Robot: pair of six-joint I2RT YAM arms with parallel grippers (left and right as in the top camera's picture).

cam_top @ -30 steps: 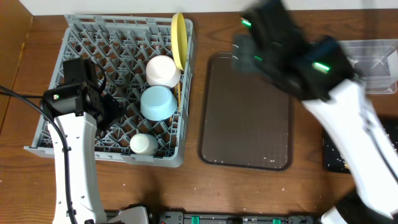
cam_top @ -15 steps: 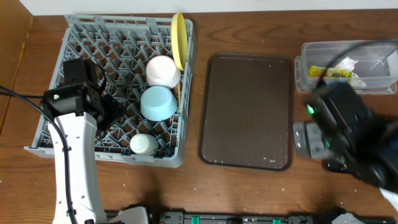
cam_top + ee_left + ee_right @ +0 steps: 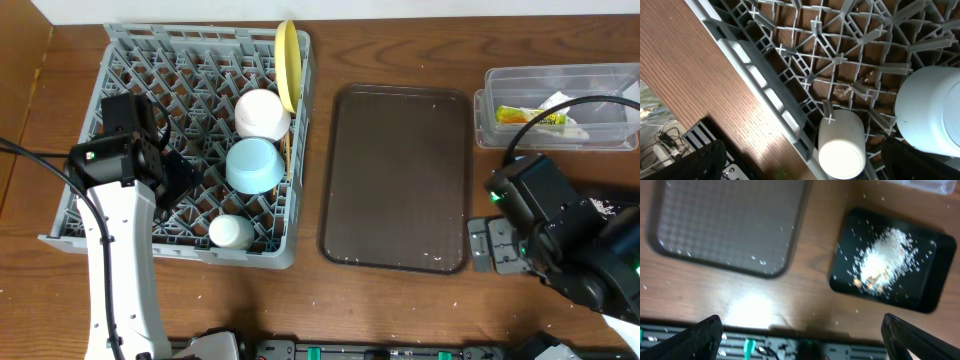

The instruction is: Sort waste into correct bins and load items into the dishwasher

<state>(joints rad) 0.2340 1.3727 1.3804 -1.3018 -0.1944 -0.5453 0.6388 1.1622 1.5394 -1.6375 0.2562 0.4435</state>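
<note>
Swinging back from over the brown tray (image 3: 400, 180), the right arm has come down to the near right of the table, while the left arm hasn't budged from over the rack (image 3: 130, 90). The right claw (image 3: 801, 330) is spread wide with nothing in it, hanging above the table between the brown tray and the black bin (image 3: 920, 295), where the crumbs (image 3: 885, 260) sit in a pale heap. The left claw (image 3: 802, 150) is likewise wide open and empty, just above the cup (image 3: 841, 145).

The plate (image 3: 288, 65), white bowl (image 3: 262, 113), blue bowl (image 3: 253, 165) and cup are all in the rack. The wrapper (image 3: 520, 116) and tissue (image 3: 560, 102) lie in the clear tub (image 3: 490, 120) at the far right.

To me it looks nearly finished; only loose specks remain on the brown tray and the table. The worry now is that right arm: it sits close to the black bin, and a careless sweep could nudge it and scatter the heap.
</note>
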